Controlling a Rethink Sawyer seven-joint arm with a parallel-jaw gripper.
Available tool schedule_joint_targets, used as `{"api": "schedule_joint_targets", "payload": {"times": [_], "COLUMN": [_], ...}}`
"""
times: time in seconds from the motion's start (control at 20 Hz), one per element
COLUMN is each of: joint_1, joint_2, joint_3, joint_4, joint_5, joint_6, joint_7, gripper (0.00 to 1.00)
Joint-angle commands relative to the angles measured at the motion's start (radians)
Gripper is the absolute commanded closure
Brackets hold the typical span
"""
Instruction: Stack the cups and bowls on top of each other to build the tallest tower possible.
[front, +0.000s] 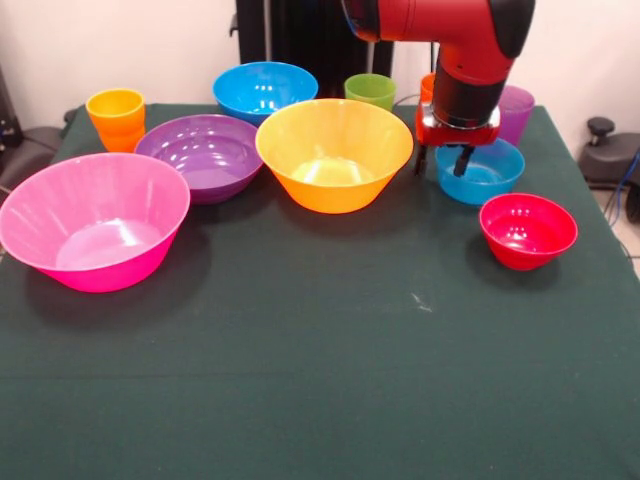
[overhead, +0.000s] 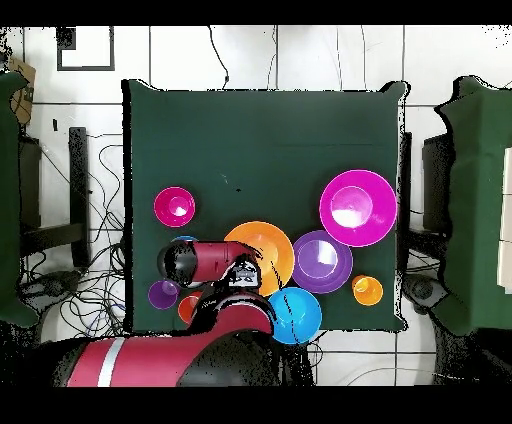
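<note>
Front view, left to right: the large pink bowl (front: 92, 221) stands nearest the camera at the table's (front: 320, 380) left edge. Behind it is the yellow-orange cup (front: 116, 118), then the medium purple bowl (front: 200, 155) and, farther back, the medium blue bowl (front: 265, 90). The large orange bowl (front: 334, 152) stands upright at centre on the cloth, just beside the purple bowl. Behind it is the green cup (front: 370, 90). The arm (front: 450, 40) descends from above, and the gripper (front: 447, 160) hangs over the near-left rim of the small light-blue bowl (front: 482, 172), its two dark fingers (front: 464, 160) apart and holding nothing. The red-orange cup (front: 428, 88) and purple cup (front: 514, 112) show only partly behind the arm. The small red bowl (front: 527, 231) stands alone at right, nearer the camera.

Overhead view: the arm (overhead: 215, 262) covers the gripper, the green cup and nearly all of the light-blue bowl (overhead: 184, 239); the purple cup (overhead: 162, 294) shows whole.
</note>
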Motion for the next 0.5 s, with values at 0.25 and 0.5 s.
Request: {"api": "schedule_joint_targets", "payload": {"times": [0.25, 0.5], "joint_1": [0.013, 0.017], "joint_2": [0.044, 0.040], "joint_3": [0.072, 0.071], "joint_4": [-0.032, -0.030], "joint_5": [0.012, 0.014], "joint_6": [-0.112, -0.106], "joint_7": [0.168, 0.171], "gripper": [0.00, 0.00]}}
